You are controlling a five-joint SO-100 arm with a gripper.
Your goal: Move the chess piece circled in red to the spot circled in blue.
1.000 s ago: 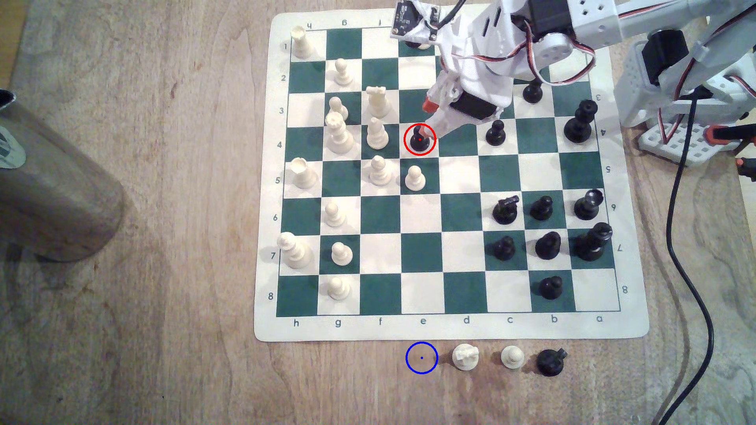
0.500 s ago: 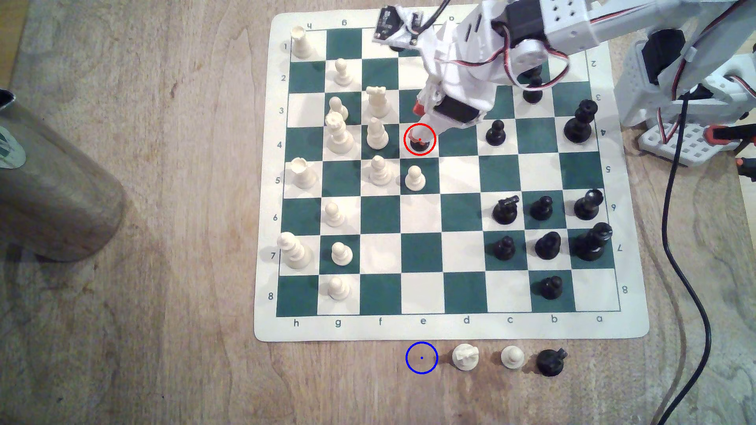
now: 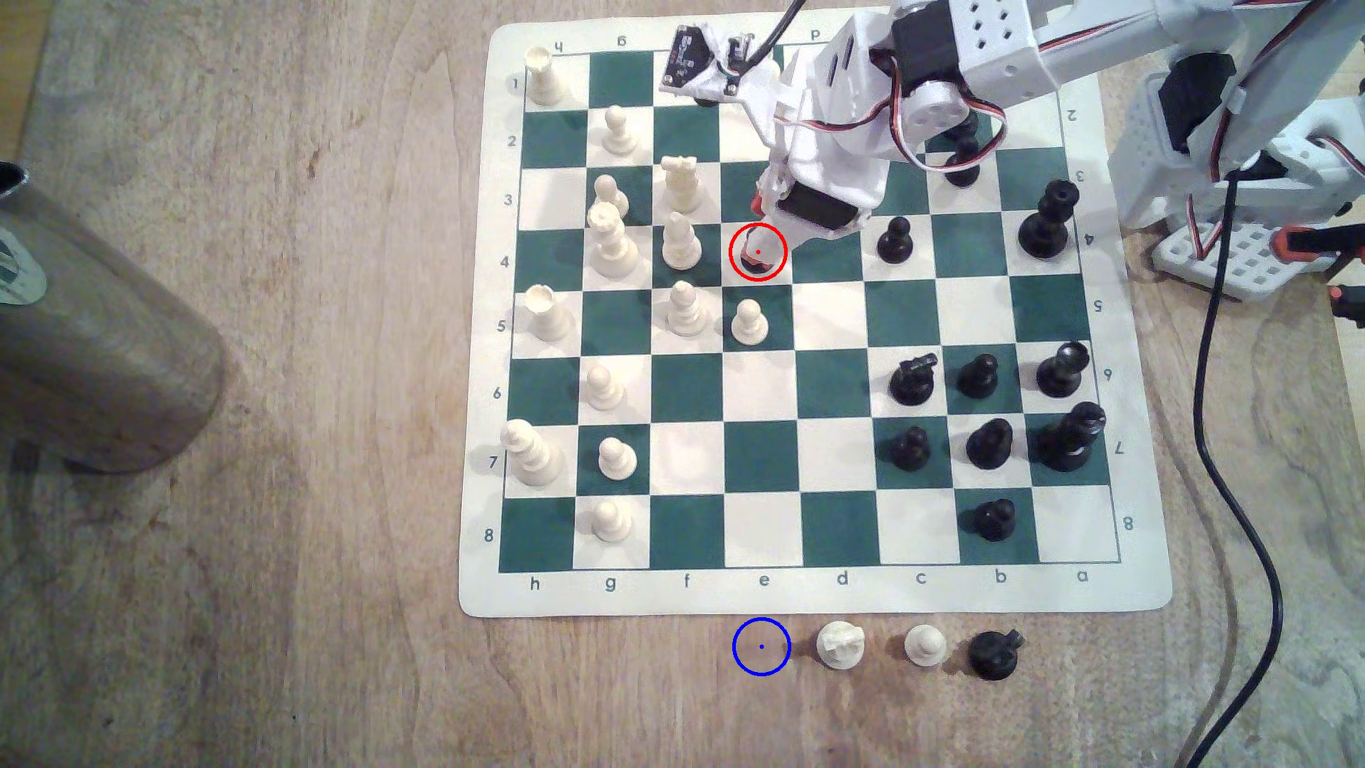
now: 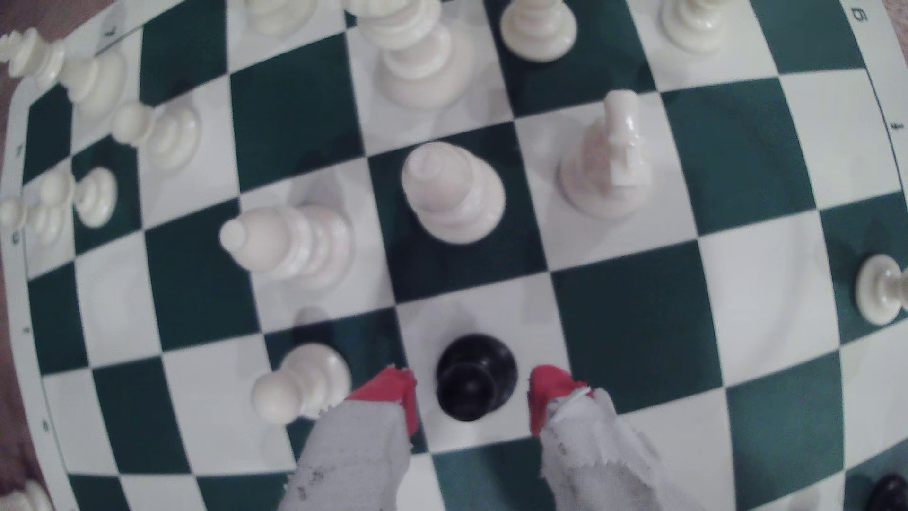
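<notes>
The robot's hand [image 4: 471,393] hangs low over the chessboard [image 3: 835,384], its two red-tipped fingers [image 4: 393,393] spread apart on either side of the black pawn [image 4: 475,376]. A sliver of white square shows between each tip and the piece, so nothing is pinched yet. From the exterior view, the pawn [image 3: 756,267] stands upright inside the red ring on a white square in row 4 of the e file, with the hand [image 3: 759,247] covering all but the dark rim of its base.

The relation that counts: the pawn sits squarely between the fingertips, its long axis vertical, so the coming move looks to be a straight squeeze on the neck below the ball head, then a lift.

A cream pawn [image 4: 299,383] stands just beside one finger, on the neighbouring dark square, and may be brushed if the hand shifts sideways.

The blue ring [image 3: 761,647] lies on the bare wooden tabletop [image 3: 295,443], off the board's row 8 edge and down the same e file, next to a cream knight [image 3: 840,645].
</notes>
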